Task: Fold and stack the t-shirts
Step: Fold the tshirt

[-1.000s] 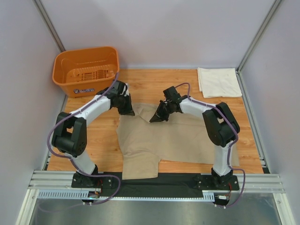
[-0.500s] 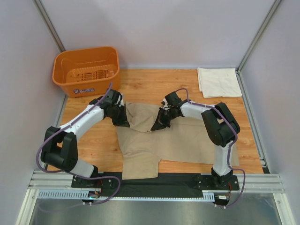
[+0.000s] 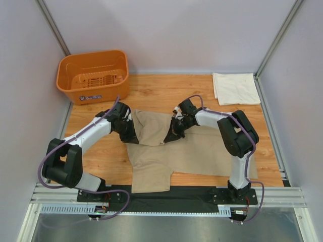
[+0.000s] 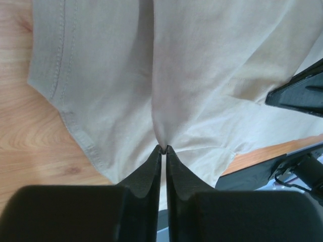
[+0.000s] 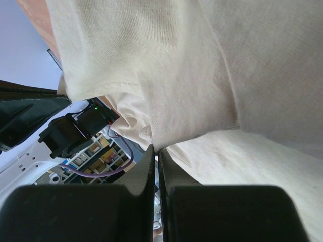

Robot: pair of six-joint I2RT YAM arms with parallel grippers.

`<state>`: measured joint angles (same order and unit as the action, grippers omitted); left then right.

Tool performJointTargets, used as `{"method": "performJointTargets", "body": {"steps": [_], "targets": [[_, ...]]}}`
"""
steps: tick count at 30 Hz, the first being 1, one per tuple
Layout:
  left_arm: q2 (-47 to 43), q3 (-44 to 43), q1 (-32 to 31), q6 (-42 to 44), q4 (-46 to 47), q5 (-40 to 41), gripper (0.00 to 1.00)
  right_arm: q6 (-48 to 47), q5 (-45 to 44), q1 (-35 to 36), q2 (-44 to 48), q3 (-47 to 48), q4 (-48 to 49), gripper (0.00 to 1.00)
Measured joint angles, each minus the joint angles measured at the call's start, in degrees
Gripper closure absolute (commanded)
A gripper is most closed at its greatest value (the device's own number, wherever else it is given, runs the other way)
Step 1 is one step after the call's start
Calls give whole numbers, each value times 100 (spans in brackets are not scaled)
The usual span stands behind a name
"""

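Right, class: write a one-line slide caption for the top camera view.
Left gripper and right gripper pinch the tan t-shirt, its far part doubled over.

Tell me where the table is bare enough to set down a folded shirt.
Bare table runs along the far edge between the basket and the folded cream shirt. A narrower strip lies right of the tan shirt. The middle is crowded: the left gripper and right gripper both pinch the tan shirt there.
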<state>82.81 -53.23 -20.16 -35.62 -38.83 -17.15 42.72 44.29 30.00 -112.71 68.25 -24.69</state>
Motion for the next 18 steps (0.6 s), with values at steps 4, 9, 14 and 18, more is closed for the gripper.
{"method": "performJointTargets", "body": {"steps": [4,9,14,18], "targets": [[-105,164,0,-44,-61,72,49,-177,-9,-26,0,0,-98,89],[-629,142,125,50,-122,439,44,-577,-367,-59,164,17,-529,67],[-413,-393,553,122,378,546,54,-988,-1115,-275,763,271,-1143,56],[728,-1318,691,162,857,625,53,-1174,-1679,-883,1294,369,-1410,52]]}}
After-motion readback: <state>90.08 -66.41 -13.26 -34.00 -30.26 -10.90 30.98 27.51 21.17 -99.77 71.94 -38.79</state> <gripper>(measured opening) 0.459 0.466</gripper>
